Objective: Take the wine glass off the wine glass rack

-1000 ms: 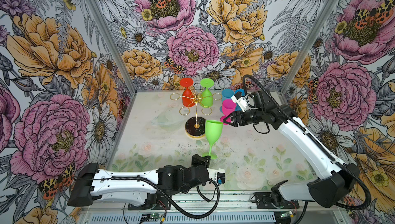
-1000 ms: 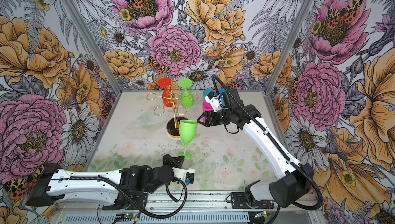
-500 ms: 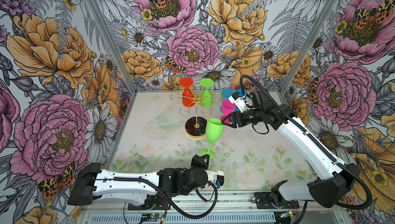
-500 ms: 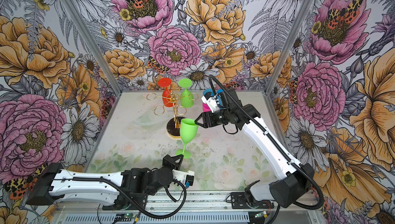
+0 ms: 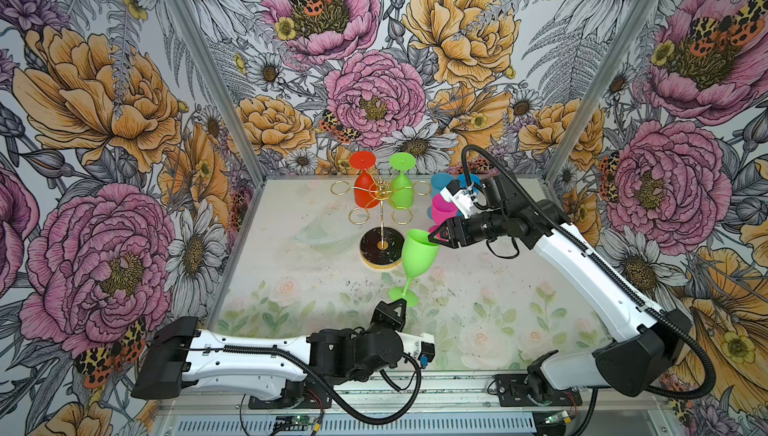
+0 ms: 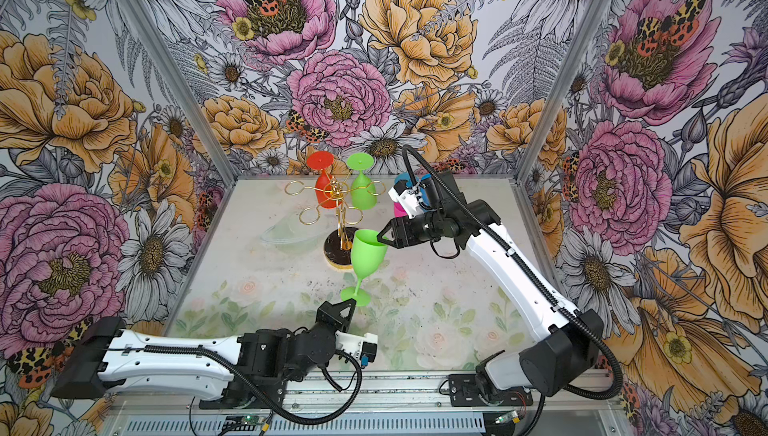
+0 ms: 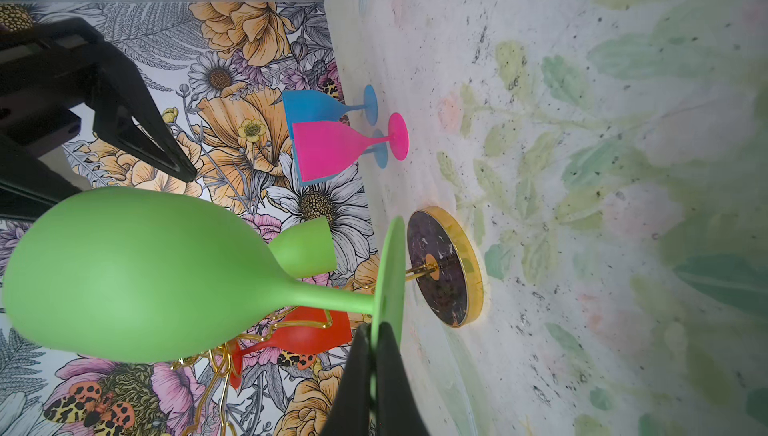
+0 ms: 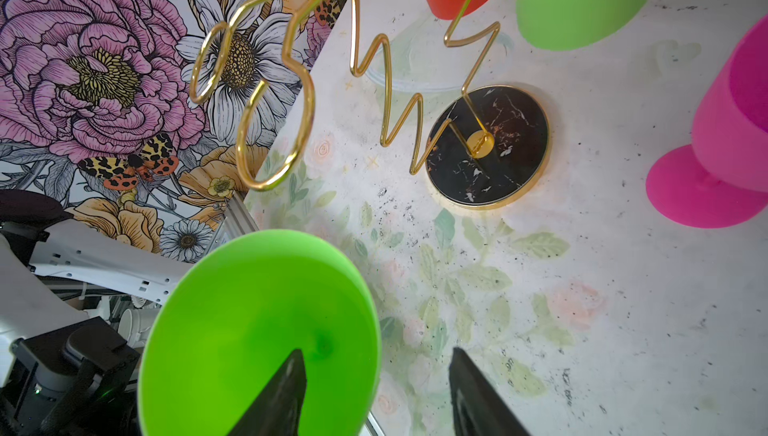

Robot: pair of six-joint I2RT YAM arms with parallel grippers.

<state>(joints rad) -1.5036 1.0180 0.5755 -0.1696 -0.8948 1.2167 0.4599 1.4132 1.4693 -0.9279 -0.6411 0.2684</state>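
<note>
The wine glass (image 5: 417, 253), a bright green one, is off the wine glass rack (image 5: 382, 222) and sits in front of its black disc base, tilted with the bowl uppermost. The left tool (image 5: 398, 307) is clamped tight on the edge of its round foot; in the left wrist view the two black fingers (image 7: 390, 375) pinch that foot between them. The right tool (image 5: 434, 236) reaches in at the rim with its jaws apart: in the right wrist view one finger (image 8: 286, 388) sits inside the bowl and the other outside it, gripping nothing. On the rack, a red glass (image 5: 365, 195) and a green glass (image 5: 402, 195) hang upside down from the far loops. Behind the right arm, a pink glass (image 5: 442, 209) and two blue glasses (image 5: 440, 182) stand on the desk (image 5: 498, 288).
</note>
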